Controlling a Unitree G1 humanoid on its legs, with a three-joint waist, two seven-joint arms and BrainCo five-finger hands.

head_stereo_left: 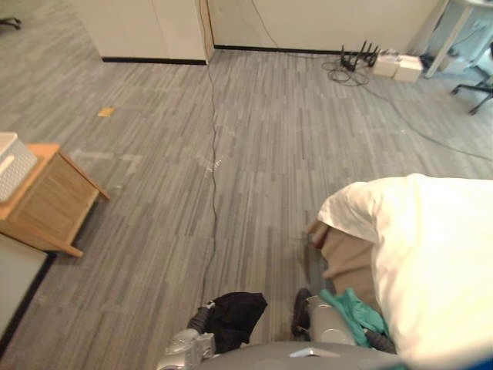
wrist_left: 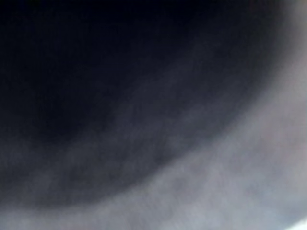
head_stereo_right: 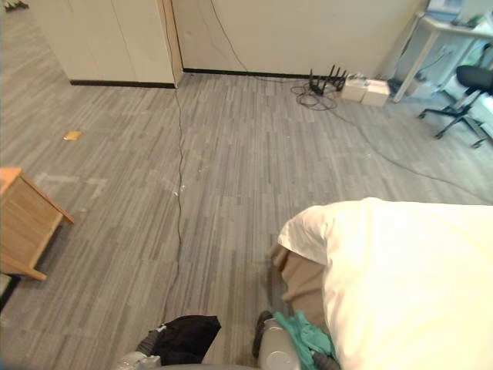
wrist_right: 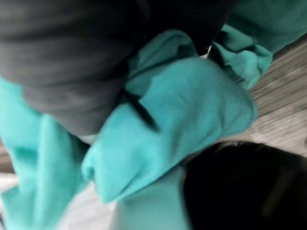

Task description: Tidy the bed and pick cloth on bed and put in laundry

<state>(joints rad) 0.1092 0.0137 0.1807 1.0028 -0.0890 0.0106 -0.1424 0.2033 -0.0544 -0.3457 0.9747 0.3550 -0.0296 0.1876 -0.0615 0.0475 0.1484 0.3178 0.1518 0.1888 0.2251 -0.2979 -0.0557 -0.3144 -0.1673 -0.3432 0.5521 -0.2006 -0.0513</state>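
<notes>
The bed [head_stereo_left: 439,262] fills the lower right, with a white duvet over a tan sheet [head_stereo_left: 347,258] at its corner. A teal cloth [head_stereo_left: 356,314] hangs bunched at my right hand [head_stereo_left: 377,338], close to the bed's edge. In the right wrist view the teal cloth [wrist_right: 172,120] drapes around the hand's dark cover [wrist_right: 67,57]. A black cloth [head_stereo_left: 235,312] lies over my left hand [head_stereo_left: 204,317] at the bottom centre. The left wrist view is dark, covered from very close.
A wooden bedside table [head_stereo_left: 46,200] with a white perforated basket [head_stereo_left: 11,166] on it stands at the left. A cream cabinet [head_stereo_left: 146,31] stands at the back wall. A router and white boxes [head_stereo_left: 370,60] lie at the back right, near an office chair [head_stereo_right: 466,100].
</notes>
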